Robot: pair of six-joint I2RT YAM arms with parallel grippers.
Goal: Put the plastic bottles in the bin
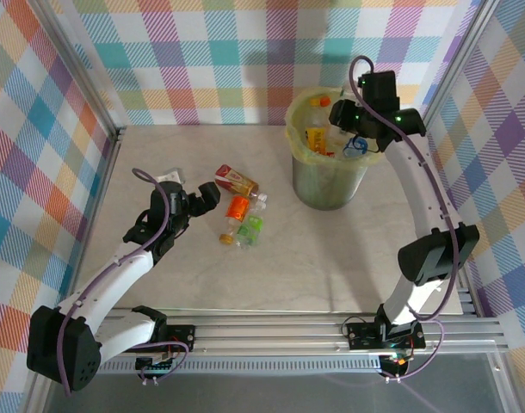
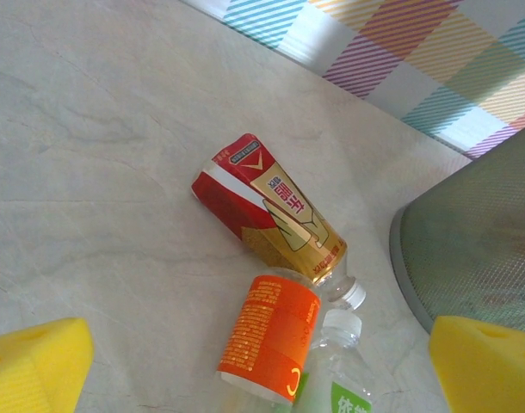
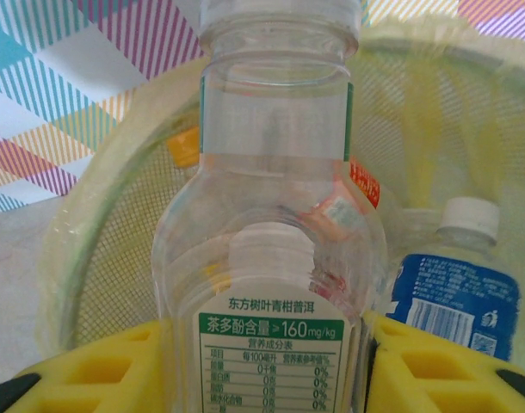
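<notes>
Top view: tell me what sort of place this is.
Probably a robot test cell: checked cloth walls on a metal frame, left arm and right arm bolted to a rail, plastic bottles staged beside a bin.

marbled table bears the bin and bottles (clustered near it).

Left claw hangs low, spread wide; right claw, raised high, clamps a bottle

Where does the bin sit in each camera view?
Top external: the bin stands right of centre, at the back.
Left wrist: its mesh wall at the right edge.
Right wrist: its rim and wall curve behind the clear bottle.
Shared landmark: the plaid wall.
</notes>
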